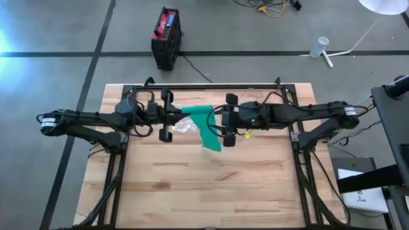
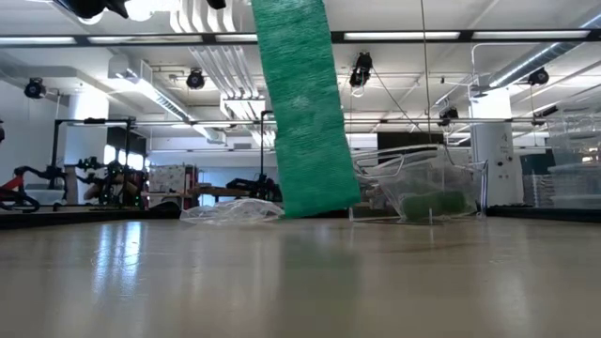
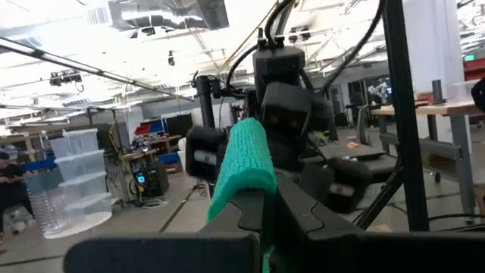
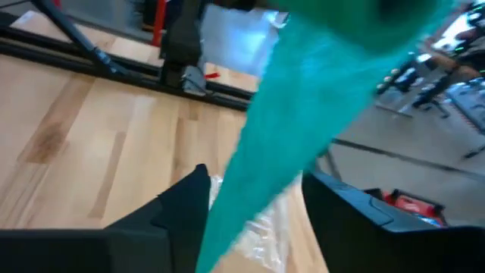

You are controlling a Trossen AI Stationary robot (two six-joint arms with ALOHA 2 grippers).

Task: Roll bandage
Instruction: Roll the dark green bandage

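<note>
The wooden table (image 1: 211,185) carries a black frame, and both dark arms reach in over its far half toward each other. Between them hangs the bandage (image 1: 206,124) — a long strip of bright green, crinkly, woven-looking cloth. In the high view it runs from the left gripper (image 1: 171,115) across toward the right gripper (image 1: 225,121), then drops at a slant toward the table. In the low view the bandage (image 2: 302,103) hangs as a flat band with a straight cut end, its lower edge just above or at the table top; which one cannot be told.

The left gripper is closed on the upper end of the bandage (image 3: 244,163), which sticks out past its fingertips as a rounded fold. The right gripper (image 4: 254,205) has its fingers parted, and the bandage (image 4: 303,129) passes loosely between them without being pinched.

A crumpled clear plastic wrapper (image 1: 183,128) lies on the table just beside the bandage, under the left gripper.
</note>
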